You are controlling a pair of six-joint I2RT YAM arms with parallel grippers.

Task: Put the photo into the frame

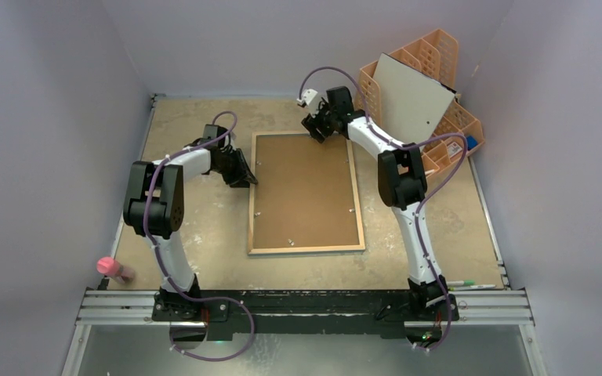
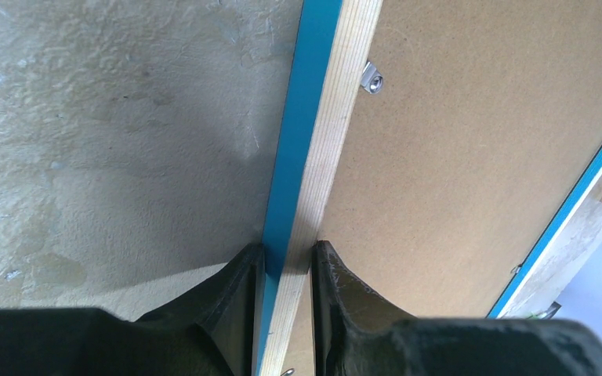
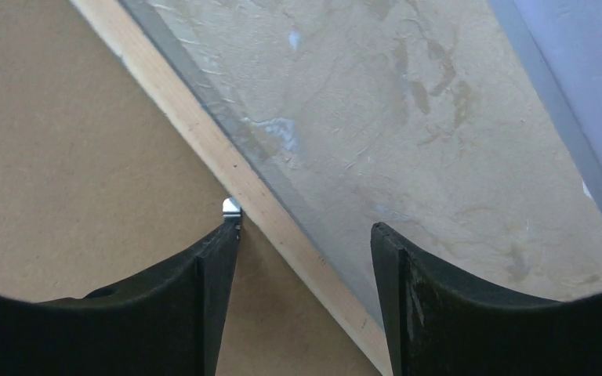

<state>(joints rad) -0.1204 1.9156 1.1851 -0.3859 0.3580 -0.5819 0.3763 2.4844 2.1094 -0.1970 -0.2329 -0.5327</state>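
frame (image 1: pixel 306 249) holding brown backing (image 1: pixel 306 192), orange organiser (image 1: pixel 439 47) (grey-white board (image 1: pixel 411 98) propped against it)

**A:** First entry?
**B:** Frame (image 1: pixel 306 249). Large, thin, rectangular. Light wood-coloured back rim, bright blue along the outer edge.

**A:** Location?
**B:** Near the middle of the table (image 1: pixel 196 235), long sides running from the near side towards the far side, set slightly askew.

**A:** Pose?
**B:** Back side up, front face turned down and hidden. From above it looks flat. Whether its left edge is raised cannot be told.

**A:** Condition?
**B:** A brown backing board (image 1: pixel 306 192) fills the opening inside the rim. Small metal tabs (image 2: pixel 371 77) sit at the rim's inner edge, against the board.
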